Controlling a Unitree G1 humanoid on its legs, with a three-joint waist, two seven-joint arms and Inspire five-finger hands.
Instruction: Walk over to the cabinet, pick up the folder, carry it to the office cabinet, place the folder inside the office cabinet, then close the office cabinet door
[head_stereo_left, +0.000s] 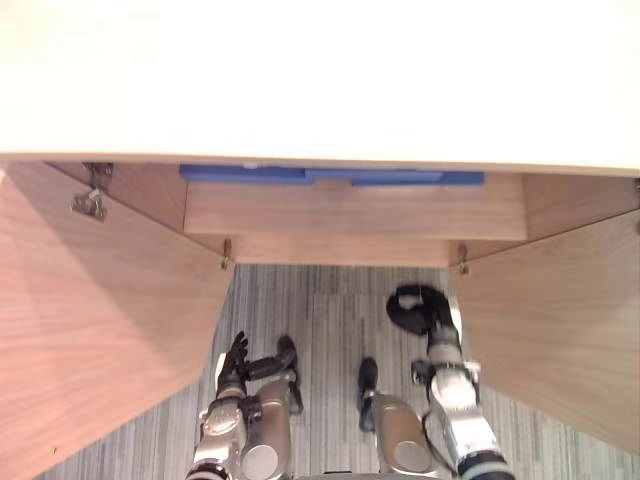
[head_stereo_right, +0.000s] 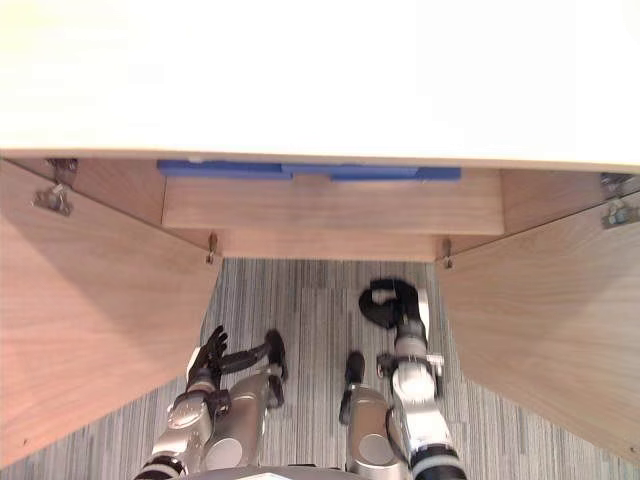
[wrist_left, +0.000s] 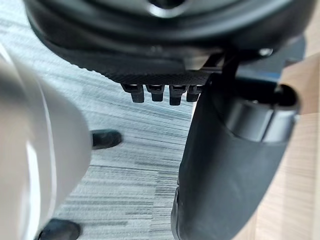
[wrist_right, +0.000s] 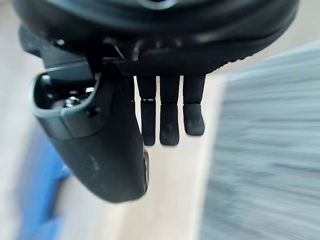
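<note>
A blue folder (head_stereo_left: 330, 176) lies flat on the wooden shelf (head_stereo_left: 350, 208) inside the office cabinet (head_stereo_left: 320, 80). Only its near edge shows as a thin strip under the cabinet's white top. Its long axis runs side to side across the cabinet, parallel to the shelf's front edge, and neither hand touches it. Both cabinet doors stand wide open: the left door (head_stereo_left: 100, 330) swings out toward the robot on one side and the right door (head_stereo_left: 560, 320) on the other, with a metal hinge (head_stereo_left: 90, 205) at the left door's upper corner. Between the doors is grey striped carpet (head_stereo_left: 330, 295). The left hand (head_stereo_left: 235, 355) hangs low and well below the shelf, with loose, spread fingers holding nothing. The right hand (head_stereo_left: 415, 310) hangs a little closer to the shelf, its fingers (wrist_right: 169, 122) curled toward the thumb and empty.
</note>
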